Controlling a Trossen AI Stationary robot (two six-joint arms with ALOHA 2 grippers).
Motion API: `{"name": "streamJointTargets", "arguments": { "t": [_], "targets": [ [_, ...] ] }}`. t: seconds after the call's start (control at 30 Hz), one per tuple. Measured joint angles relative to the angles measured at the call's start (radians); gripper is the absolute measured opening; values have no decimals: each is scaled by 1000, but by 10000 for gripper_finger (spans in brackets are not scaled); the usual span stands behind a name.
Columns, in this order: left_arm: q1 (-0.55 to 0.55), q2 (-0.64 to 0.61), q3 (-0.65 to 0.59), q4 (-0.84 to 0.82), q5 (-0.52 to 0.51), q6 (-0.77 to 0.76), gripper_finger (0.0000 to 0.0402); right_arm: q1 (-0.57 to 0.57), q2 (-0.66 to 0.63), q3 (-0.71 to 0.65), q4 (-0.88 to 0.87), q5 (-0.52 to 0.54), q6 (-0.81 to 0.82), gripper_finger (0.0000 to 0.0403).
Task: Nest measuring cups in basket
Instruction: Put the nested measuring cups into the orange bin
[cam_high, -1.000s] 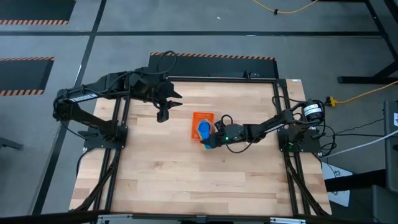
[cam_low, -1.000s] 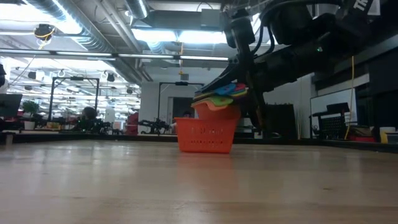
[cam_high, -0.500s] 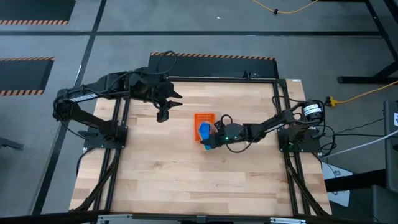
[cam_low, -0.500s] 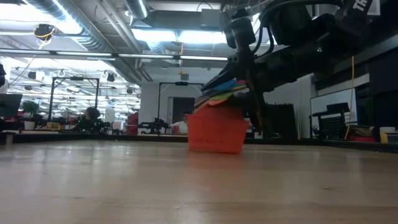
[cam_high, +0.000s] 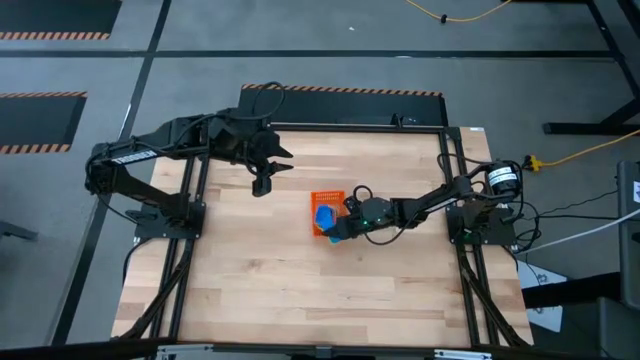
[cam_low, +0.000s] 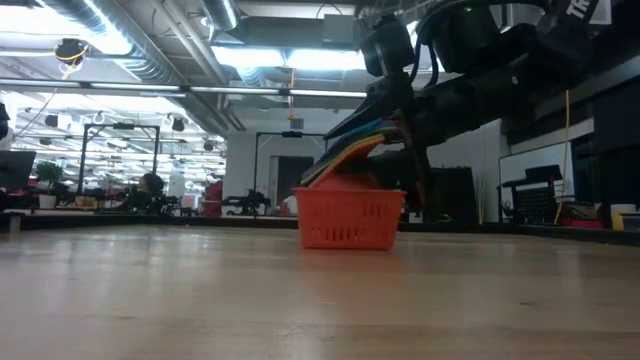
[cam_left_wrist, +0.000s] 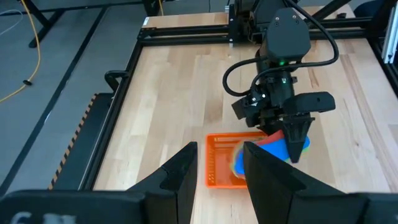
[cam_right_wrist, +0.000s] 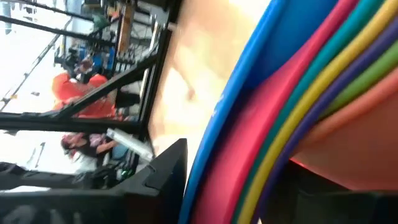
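The right gripper (cam_high: 337, 228) is pinching the fanned flat handles of the light, stiff, slippery measuring cups (cam_low: 360, 150) in the basket (cam_low: 350, 219) mid-table; the left gripper (cam_high: 262, 184) is idling half-open and empty toward the far edge.

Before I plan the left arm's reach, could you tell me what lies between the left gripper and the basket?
Only bare wooden tabletop lies between the left gripper and the basket, as the high view shows.

The left claw (cam_left_wrist: 219, 177) fills the foreground, its two dark fingers (cam_left_wrist: 180, 177) standing apart with nothing between them. Beyond them the orange basket (cam_left_wrist: 219, 163) sits on the wooden surface (cam_left_wrist: 180, 93). The right claw (cam_left_wrist: 297, 138) hangs over the basket's far side, its tips at the blue cup (cam_left_wrist: 287, 146) that tops the tilted cups; green shows blurred beneath. Black frame rails (cam_left_wrist: 186, 34) edge the surface
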Motion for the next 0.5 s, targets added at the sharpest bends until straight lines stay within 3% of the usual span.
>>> {"name": "streamJointTargets", "arguments": {
  "t": [0.37, 0.5],
  "targets": [
    [0, 0, 0, -20, 0, 0, 121, -11, -1, 0, -5, -46, 76, 158],
    [0, 0, 0, -44, 0, -4, 121, -27, -1, 0, -6, -115, 120, 158]
  ]
}}
